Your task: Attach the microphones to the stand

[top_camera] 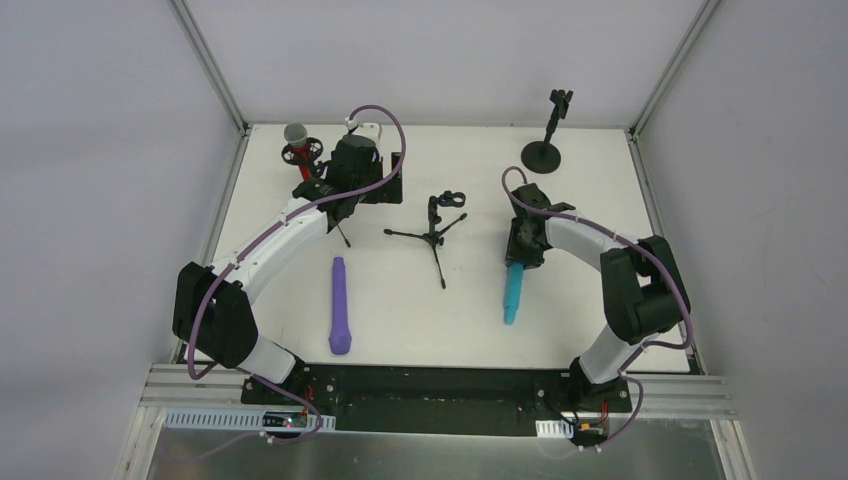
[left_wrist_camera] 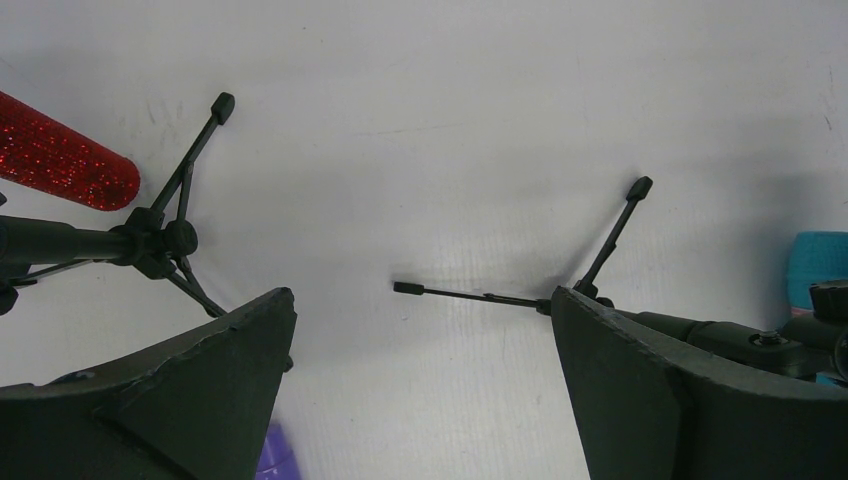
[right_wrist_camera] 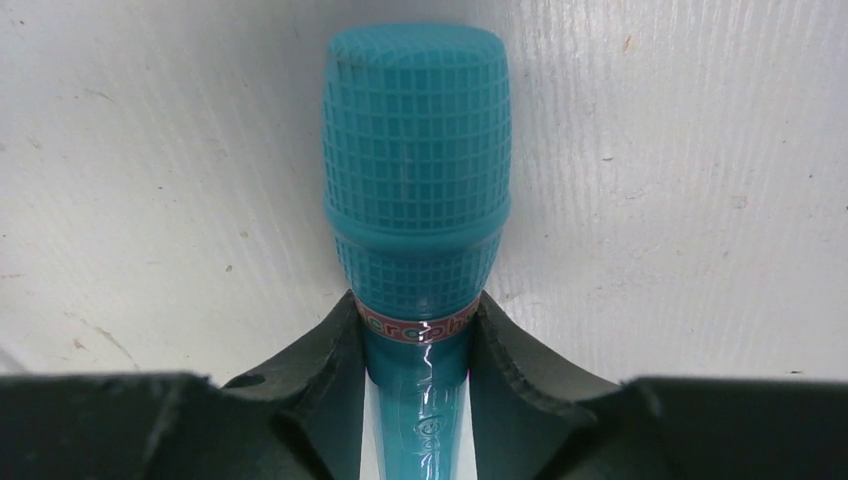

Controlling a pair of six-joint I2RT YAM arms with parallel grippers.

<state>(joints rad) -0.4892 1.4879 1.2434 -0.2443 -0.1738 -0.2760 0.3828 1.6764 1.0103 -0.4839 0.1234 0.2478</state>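
Observation:
The cyan microphone (top_camera: 513, 295) lies on the white table at the right, head pointing away. My right gripper (top_camera: 525, 245) is shut on it just below the head, and in the right wrist view both fingers (right_wrist_camera: 320, 370) press the neck of the cyan microphone (right_wrist_camera: 417, 150). The red microphone (top_camera: 298, 140) with a grey mesh head sits in a tripod stand (top_camera: 305, 155) at the back left. My left gripper (top_camera: 360, 170) hovers beside it, open and empty (left_wrist_camera: 423, 330). The purple microphone (top_camera: 340, 305) lies flat at the front left.
An empty tripod stand (top_camera: 435, 232) with a clip on top stands mid-table. A round-base stand (top_camera: 545, 150) stands at the back right. Frame posts and walls close in the table's sides. The left wrist view shows a tripod leg (left_wrist_camera: 480, 296) between the fingers.

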